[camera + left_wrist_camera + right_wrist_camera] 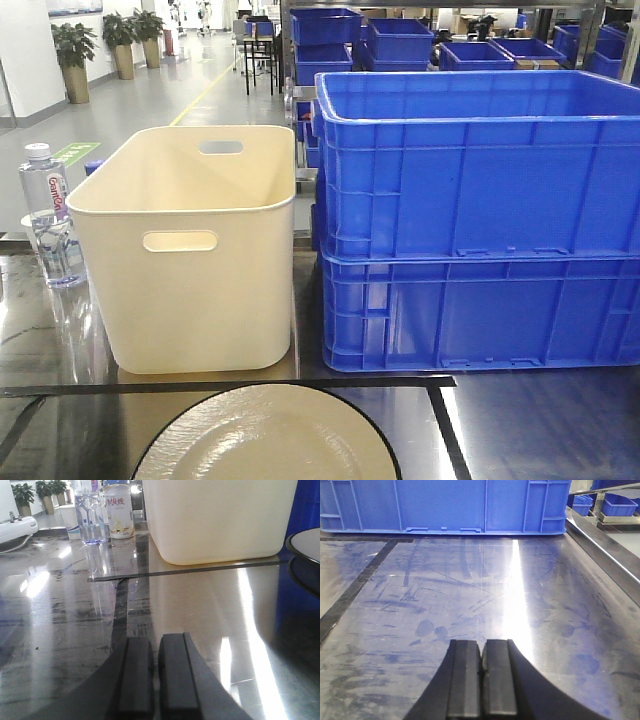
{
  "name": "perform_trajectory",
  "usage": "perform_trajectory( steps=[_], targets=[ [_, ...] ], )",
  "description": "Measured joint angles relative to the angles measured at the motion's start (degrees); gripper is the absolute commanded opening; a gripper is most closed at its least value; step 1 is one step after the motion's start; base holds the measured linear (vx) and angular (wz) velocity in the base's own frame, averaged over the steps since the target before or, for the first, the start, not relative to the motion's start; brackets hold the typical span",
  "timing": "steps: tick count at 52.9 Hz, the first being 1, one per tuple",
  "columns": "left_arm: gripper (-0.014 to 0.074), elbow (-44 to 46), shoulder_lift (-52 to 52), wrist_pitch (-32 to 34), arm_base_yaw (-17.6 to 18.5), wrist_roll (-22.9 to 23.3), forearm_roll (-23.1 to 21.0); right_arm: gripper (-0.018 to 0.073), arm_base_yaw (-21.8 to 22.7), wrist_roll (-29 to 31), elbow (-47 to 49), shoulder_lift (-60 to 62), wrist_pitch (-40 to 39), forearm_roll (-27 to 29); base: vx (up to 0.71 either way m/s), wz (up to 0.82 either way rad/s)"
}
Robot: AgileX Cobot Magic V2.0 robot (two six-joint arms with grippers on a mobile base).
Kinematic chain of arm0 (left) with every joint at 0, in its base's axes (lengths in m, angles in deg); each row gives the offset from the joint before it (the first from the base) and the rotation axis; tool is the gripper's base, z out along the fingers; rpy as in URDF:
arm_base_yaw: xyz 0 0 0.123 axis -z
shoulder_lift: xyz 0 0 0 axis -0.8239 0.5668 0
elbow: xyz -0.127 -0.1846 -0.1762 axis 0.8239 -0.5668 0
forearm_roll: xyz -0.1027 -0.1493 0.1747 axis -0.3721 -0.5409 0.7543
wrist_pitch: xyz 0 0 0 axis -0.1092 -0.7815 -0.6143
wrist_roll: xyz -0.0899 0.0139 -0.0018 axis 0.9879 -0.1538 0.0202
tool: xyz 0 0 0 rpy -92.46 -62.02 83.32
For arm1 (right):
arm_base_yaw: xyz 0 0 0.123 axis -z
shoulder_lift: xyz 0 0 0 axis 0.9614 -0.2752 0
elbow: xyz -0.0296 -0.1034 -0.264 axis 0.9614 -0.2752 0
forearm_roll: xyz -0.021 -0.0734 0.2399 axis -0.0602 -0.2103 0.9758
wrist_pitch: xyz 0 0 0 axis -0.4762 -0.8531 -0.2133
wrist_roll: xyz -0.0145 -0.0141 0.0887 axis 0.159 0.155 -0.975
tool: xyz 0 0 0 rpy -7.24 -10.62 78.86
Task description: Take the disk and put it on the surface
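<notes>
The disk [268, 435] is lying on the surface [470, 590] — before a cream bin [190, 250]. The left gripper [155, 672] and right gripper [482, 672] are both hovering low, the left's jaws slightly open, the right's pressed together — holding nothing.

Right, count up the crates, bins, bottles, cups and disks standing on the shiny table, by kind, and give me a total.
Blue crates: 2, the upper crate stacked on the lower crate
Cream bin: 1
Bottles: 2, a clear bottle and a white-labelled bottle
Paper cup: 1
Disk: 1
Total: 7
</notes>
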Motion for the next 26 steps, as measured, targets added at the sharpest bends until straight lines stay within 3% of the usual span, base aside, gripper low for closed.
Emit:
perform_trajectory(
  steps=[26],
  targets=[
    [0.0215,0.0,0.0,0.0,0.0,0.0,0.0,-0.0008,0.0,0.0,0.0,0.0,0.0,-0.06,0.0,0.0]
  ],
)
